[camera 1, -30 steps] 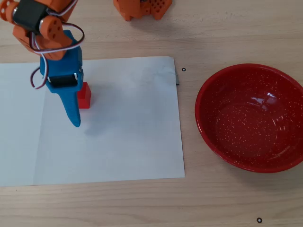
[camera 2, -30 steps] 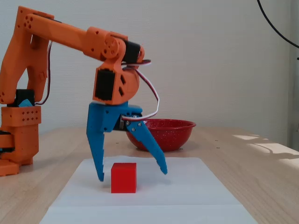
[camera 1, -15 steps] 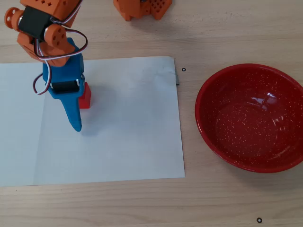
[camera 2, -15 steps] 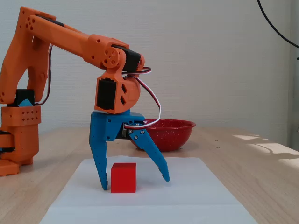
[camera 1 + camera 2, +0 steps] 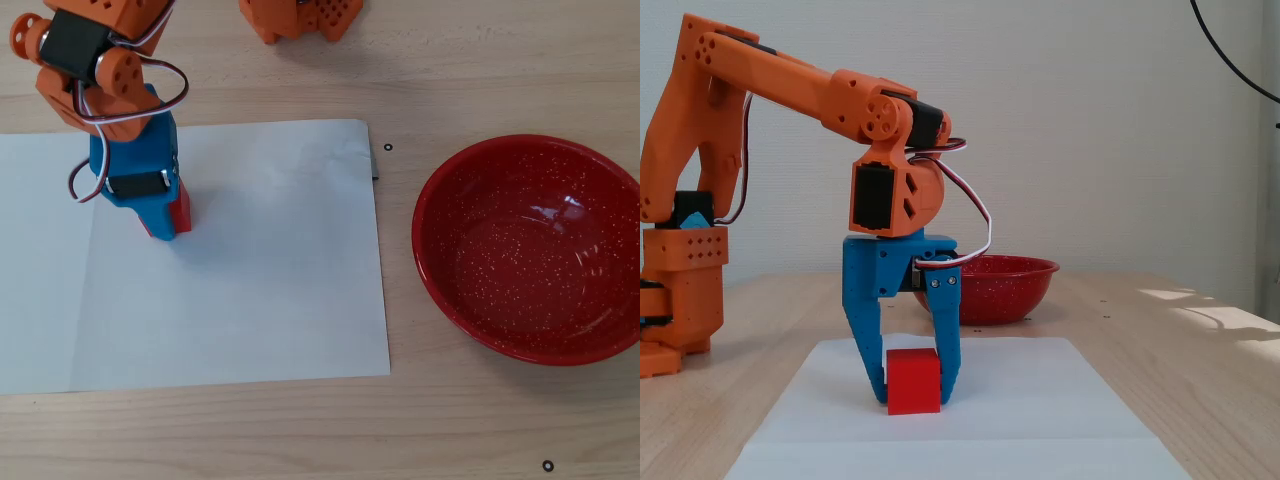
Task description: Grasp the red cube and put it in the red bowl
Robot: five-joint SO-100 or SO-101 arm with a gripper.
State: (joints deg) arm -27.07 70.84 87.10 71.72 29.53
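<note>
Resting on white paper, small glossy red cube, blue tool clamped round it.

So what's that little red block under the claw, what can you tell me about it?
The red cube is a small, solid-looking block with plain smooth bright red faces. It sits flat and upright on the white paper sheet, between the two blue fingers of the gripper, which flank its sides closely. In the overhead view only a red sliver shows beside the gripper. It lies well apart from the red bowl.

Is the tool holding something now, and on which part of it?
The tool grips the red cube by its two opposite side faces; the cube rests on the white paper.
</note>
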